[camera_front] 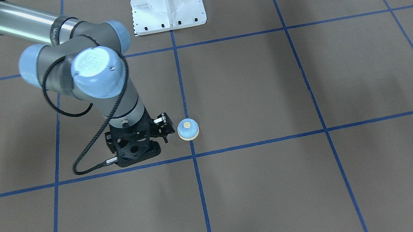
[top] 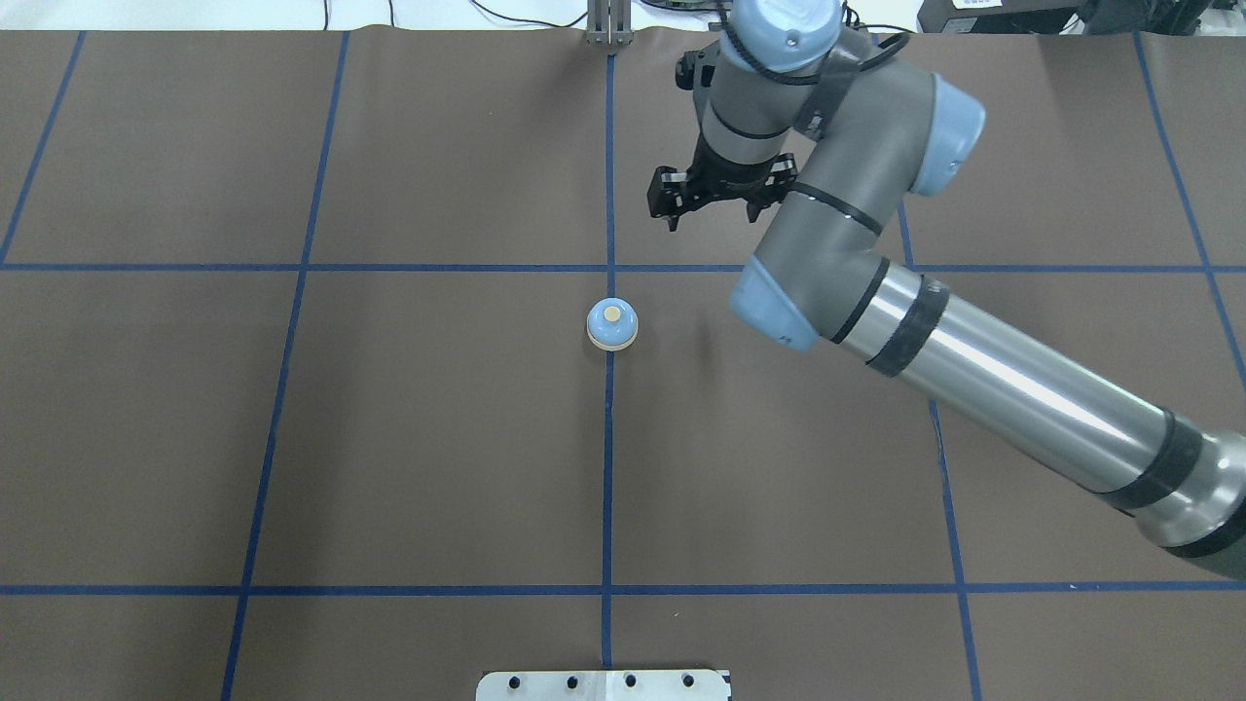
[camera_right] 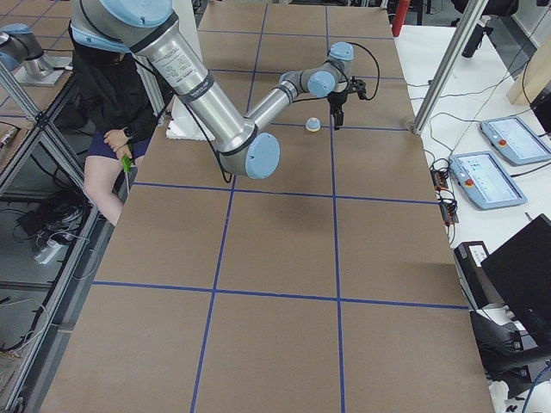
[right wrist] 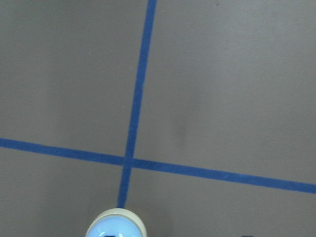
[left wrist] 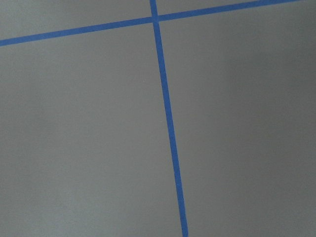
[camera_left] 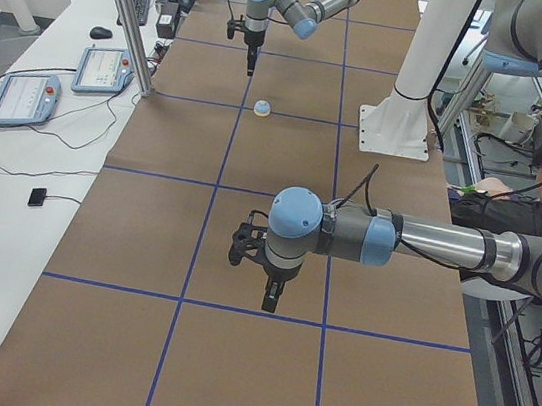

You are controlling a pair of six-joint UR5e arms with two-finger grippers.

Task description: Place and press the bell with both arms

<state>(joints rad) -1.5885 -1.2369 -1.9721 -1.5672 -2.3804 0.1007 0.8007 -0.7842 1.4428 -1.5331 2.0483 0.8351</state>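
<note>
Bell [top: 612, 324], light-blue dome with cream rim and button, stands upright on a blue tape line [top: 608, 467], apart from my right gripper [top: 713, 216], jaws spread and empty. Only the left side view shows my left gripper [camera_left: 270, 302], well apart from the bell, and I cannot tell its opening. The table [top: 438, 438] edges lie far off.

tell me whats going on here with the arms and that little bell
The bell sits upright on the brown table, on a blue tape line, with nothing touching it. The right gripper hangs above the table just beside the bell and holds nothing. The left gripper hovers over the table well away from the bell, also holding nothing. The bell's button is not being pressed at this moment.
</note>
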